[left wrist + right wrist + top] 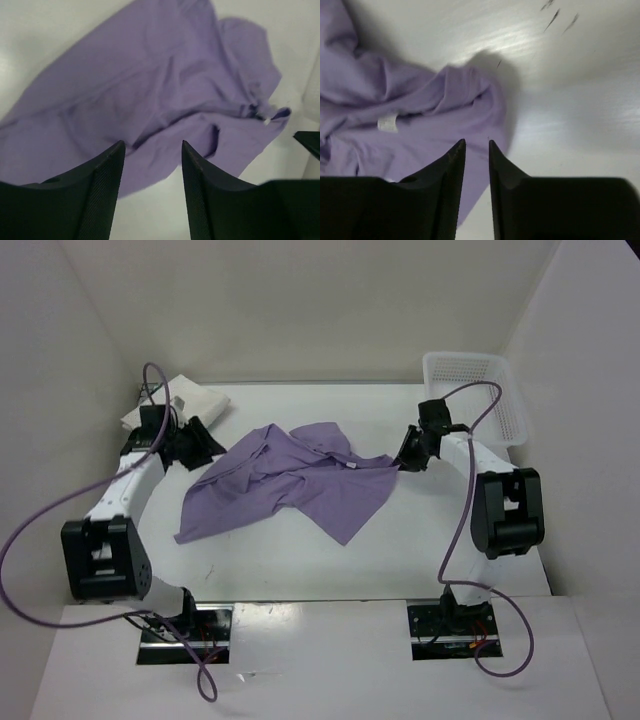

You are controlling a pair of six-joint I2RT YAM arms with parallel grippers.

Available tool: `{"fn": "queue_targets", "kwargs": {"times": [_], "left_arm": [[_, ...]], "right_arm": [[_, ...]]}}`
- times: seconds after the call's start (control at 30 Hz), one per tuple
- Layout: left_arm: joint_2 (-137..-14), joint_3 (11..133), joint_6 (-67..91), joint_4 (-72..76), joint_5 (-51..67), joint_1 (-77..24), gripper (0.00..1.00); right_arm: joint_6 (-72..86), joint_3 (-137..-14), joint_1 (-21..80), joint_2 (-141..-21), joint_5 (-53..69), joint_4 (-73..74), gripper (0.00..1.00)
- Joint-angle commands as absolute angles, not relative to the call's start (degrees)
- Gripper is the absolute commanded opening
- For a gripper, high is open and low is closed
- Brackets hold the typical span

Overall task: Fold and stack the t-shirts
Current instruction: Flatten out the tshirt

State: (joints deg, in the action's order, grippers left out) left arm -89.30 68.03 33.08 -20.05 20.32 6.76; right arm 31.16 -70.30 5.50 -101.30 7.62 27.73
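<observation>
Left gripper (152, 150) stood open, right gripper (477, 145) barely parted, both empty. Lavender shirt (290, 485) lay bunched at table (300, 560) centre; I feared pinching doubled layers, skewing the fold.

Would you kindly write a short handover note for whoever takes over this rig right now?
Left tool: open, holding nothing, beside the lavender t-shirt on its left.
Right tool: open, holding nothing, over that shirt's right edge.
Lavender t-shirt: crumpled, unfolded, mid-table.
White t-shirt: appears folded, far left corner.
Green t-shirt: not in view.
Done: white one seemingly folded.
Left: fold the lavender one, stack it, find the green one.
</observation>
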Motion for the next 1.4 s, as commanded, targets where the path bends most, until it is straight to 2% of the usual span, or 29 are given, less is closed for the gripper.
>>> {"fn": "queue_targets", "kwargs": {"times": [0.0, 0.03, 0.1, 0.13, 0.2, 0.27, 0.5, 0.63, 0.87, 1.0, 1.1, 1.2, 1.23, 1.37], "left_arm": [[-79.65, 57.35, 35.31, -21.09, 13.63, 7.46, 0.55], [-75.54, 55.22, 36.9, -21.96, 11.8, 7.47, 0.52], [-71.39, 51.96, 40.59, -24.07, 9.41, 9.66, 0.44], [-67.54, 48.64, 44.17, -24.08, 9.4, 10.8, 0.37], [-63.74, 45.89, 49.1, -25.83, 8.01, 13.78, 0.31], [-62.23, 42.81, 53.93, -28.37, 5.28, 15.89, 0.33], [-63.63, 38.76, 64.05, -30.85, 3.08, 22.67, 0.32], [-63.63, 39.81, 67.66, -33.83, -2.63, 23.2, 0.34], [-61.52, 36.39, 77.34, -32.61, -1.32, 23.2, 0.53], [-66.0, 36.39, 77.87, -35.14, -2.64, 23.73, 0.66], [-65.23, 38.05, 78.4, -38.13, -4.21, 23.73, 0.72], [-64.17, 40.07, 77.7, -40.42, -6.15, 24.95, 0.72], [-64.77, 40.08, 77.0, -41.3, -6.15, 25.74, 0.62], [-66.45, 37.98, 77.6, -39.22, -5.45, 25.75, 0.48]], "right_arm": [[29.97, -66.81, 8.52, -93.18, 12.11, 29.44, 0.29], [30.58, -64.1, 10.0, -92.21, 13.17, 29.44, 0.17], [31.81, -61.54, 11.86, -89.58, 15.63, 27.52, 0.08], [33.03, -59.44, 13.0, -89.56, 17.04, 26.99, 0.05], [33.66, -58.19, 16.77, -88.68, 17.75, 26.37, 0.04], [34.28, -56.0, 19.77, -87.9, 18.54, 26.37, 0.04], [36.47, -46.42, 23.29, -80.7, 20.39, 23.48, 0.2], [37.88, -44.12, 24.69, -78.76, 21.88, 21.54, 0.24], [37.35, -44.12, 24.7, -74.62, 21.88, 21.53, 0.26], [37.35, -44.12, 25.22, -74.09, 21.88, 21.53, 0.28], [37.35, -44.12, 25.22, -73.04, 21.88, 21.53, 0.28], [37.35, -44.12, 25.22, -72.51, 21.18, 21.53, 0.29], [37.35, -44.12, 25.22, -72.51, 21.18, 21.53, 0.29], [37.35, -43.59, 25.22, -71.98, 21.18, 21.01, 0.3]]}}
